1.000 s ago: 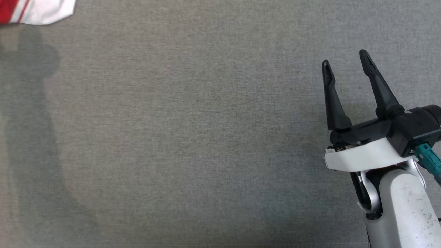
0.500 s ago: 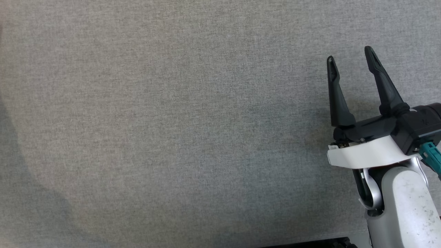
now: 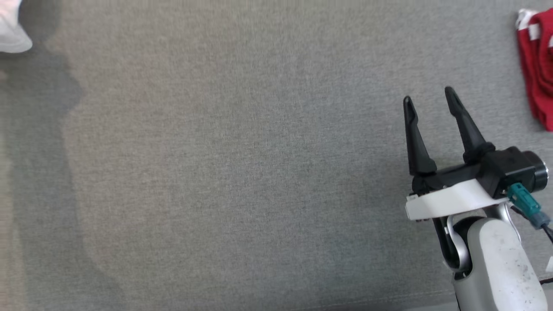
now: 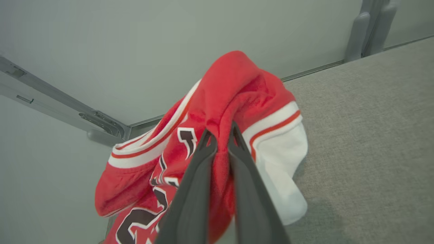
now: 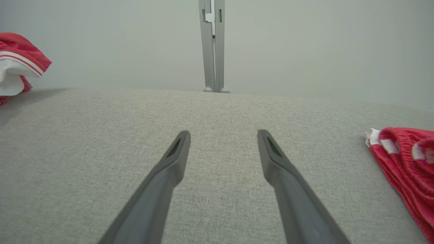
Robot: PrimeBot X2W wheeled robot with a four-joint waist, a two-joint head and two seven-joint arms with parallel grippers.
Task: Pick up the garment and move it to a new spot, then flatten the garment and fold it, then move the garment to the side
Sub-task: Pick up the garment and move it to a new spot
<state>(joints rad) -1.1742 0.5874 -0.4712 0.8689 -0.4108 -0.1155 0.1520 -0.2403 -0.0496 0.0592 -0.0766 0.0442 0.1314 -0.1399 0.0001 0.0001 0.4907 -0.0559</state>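
The shirt (image 4: 237, 84) is in my left hand (image 4: 221, 135) now. That hand was wide open a moment ago and has just shut tight on it. The shirt hangs at the far left of the worktop (image 3: 259, 172). I think the pick-up is done, and carrying comes next. My right hand (image 3: 428, 96) is wide open and holds nothing. A red cloth (image 3: 538, 73) lies far right.

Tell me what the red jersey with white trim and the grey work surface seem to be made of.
The red jersey with white trim: soft knit fabric, probably synthetic, matte; it drapes and creases loosely. The grey work surface: woven textile covering, matte; a fine crossed weave shows up close.
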